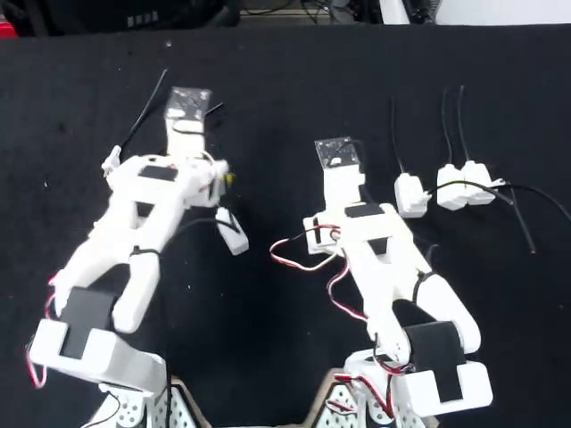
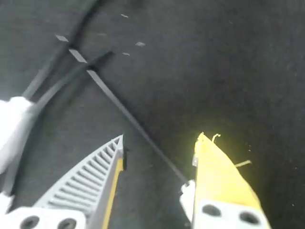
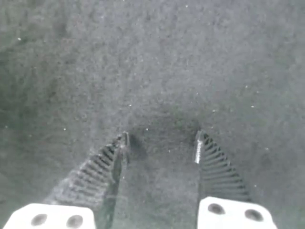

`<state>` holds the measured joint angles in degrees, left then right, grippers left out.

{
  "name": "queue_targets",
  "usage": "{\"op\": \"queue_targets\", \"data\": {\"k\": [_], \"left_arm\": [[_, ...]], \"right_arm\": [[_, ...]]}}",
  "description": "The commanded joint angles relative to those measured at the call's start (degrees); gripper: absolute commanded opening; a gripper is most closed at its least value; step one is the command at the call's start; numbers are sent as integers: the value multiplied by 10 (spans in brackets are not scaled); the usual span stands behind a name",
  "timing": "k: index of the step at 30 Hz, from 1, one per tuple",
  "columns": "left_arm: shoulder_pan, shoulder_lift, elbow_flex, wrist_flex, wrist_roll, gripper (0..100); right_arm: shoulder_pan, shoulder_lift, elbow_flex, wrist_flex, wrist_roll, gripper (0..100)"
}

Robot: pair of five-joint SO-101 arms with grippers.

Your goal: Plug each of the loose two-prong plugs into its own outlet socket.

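On the black cloth, three white plug-and-socket pieces with black cords lie at the right: one (image 1: pixel 411 193) alone and two (image 1: pixel 452 187) (image 1: pixel 477 183) side by side. A white outlet socket lies beside the left arm, and a small white piece (image 1: pixel 111 162) with a thin black cord lies at its other side. My left gripper (image 1: pixel 189 102) (image 2: pixel 159 143) is open over bare cloth, a thin black cord (image 2: pixel 128 117) running between its fingers and a white plug body (image 2: pixel 12 124) off to one side. My right gripper (image 1: pixel 337 152) (image 3: pixel 162 140) is open above bare cloth, holding nothing.
Black cords (image 1: pixel 526 201) trail from the right-hand pieces toward the table's right edge. Red and white servo wires (image 1: pixel 308 245) loop beside the right arm. The table's far edge (image 1: pixel 285 25) runs along the back.
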<state>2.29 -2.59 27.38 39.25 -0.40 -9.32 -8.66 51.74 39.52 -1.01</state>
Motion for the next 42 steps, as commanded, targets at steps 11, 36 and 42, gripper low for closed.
{"op": "queue_targets", "data": {"k": [11, 36, 42], "left_arm": [[51, 4, -14, 208, -83, 238], [-18, 198, -198, 96, 263, 238], [-58, 224, -235, 207, 324, 238]], "right_arm": [[69, -18, -72, 37, -4, 211], [69, -17, -71, 36, -4, 211], [69, -17, -70, 37, -4, 211]]}}
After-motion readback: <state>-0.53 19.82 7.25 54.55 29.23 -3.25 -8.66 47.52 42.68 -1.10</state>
